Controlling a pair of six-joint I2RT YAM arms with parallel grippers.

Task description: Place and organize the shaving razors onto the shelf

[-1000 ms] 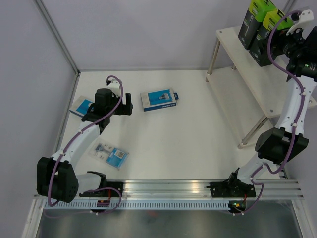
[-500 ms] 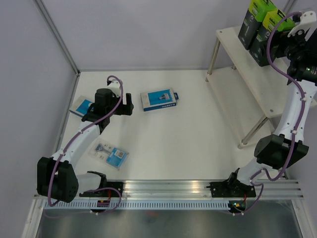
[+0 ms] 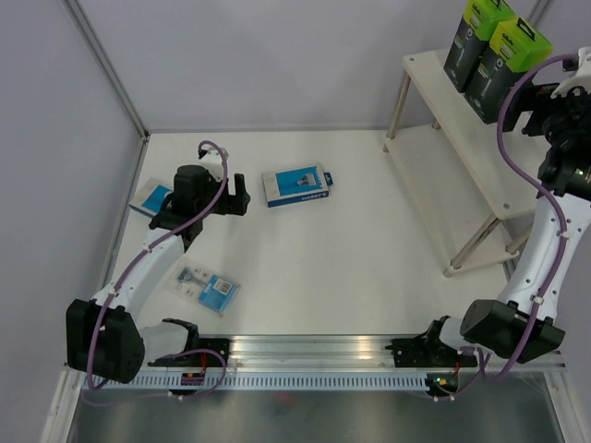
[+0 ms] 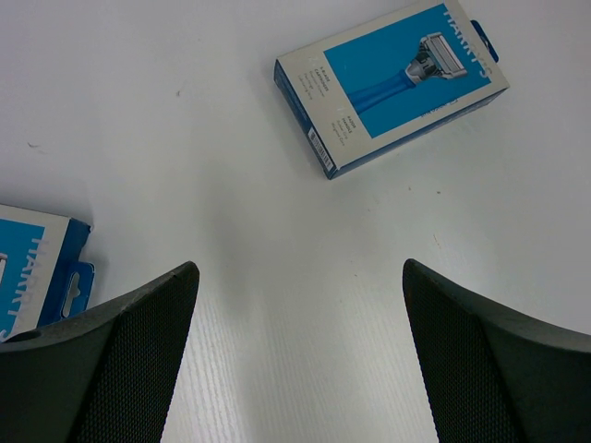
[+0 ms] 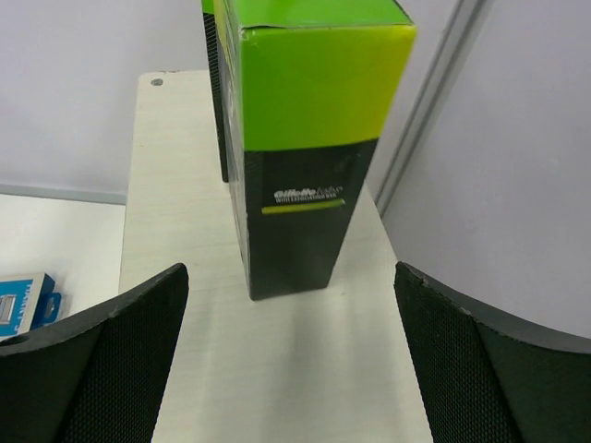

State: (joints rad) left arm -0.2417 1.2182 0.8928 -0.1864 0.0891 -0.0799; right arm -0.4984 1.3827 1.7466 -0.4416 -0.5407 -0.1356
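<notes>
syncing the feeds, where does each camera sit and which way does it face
Top external: fixed above and behind the arm bases, looking down on the table and shelf; both arms show.
Left wrist: on the left arm, looking down at the table; open left gripper frames a blue box.
Right wrist: facing the shelf's top board; open right gripper frames a black box.
Shared: top external also shows both boxes.

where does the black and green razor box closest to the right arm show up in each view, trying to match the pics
Top external: the black box with lime-green top stands in the upper right corner, the right-hand one of the pair.
Left wrist: not in it.
Right wrist: the same box stands upright at centre, with its twin partly hidden behind it.
Shared landmark: the shelf's top board under the box, in those two views only.
</notes>
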